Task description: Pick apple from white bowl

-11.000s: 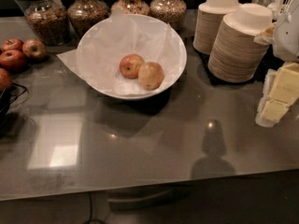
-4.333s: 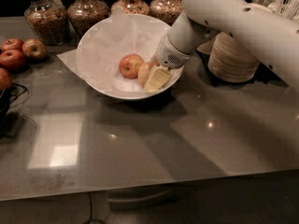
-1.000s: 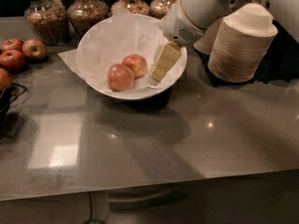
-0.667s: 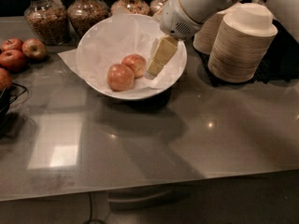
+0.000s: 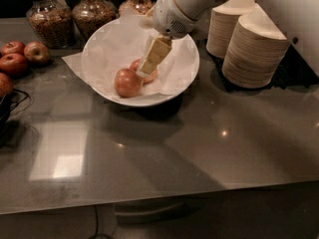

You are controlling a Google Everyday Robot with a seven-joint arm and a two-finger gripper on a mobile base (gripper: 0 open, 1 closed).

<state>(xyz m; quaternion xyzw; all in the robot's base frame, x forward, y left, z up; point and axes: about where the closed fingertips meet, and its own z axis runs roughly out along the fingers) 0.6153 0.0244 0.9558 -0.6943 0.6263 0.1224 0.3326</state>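
The white bowl (image 5: 185, 44), wide and lined with crinkled white paper, sits at the back middle of the grey table. Two apples lie in it: one reddish apple (image 5: 127, 82) at the front left, and a second apple (image 5: 136, 65) just behind it, partly hidden. My gripper (image 5: 146, 69) comes down from the white arm (image 5: 179, 6) at the top and hangs inside the bowl, its cream tip over the second apple and just right of the first. Whether it touches an apple cannot be told.
Two stacks of beige paper bowls (image 5: 253, 49) stand right of the bowl. Glass jars of granola (image 5: 47, 19) line the back. Loose red apples (image 5: 20, 56) lie at the far left, above a black wire basket (image 5: 9, 114).
Over the last second my gripper has shifted left and slightly back inside the bowl, toward the apples. The two apples have not moved in that time.
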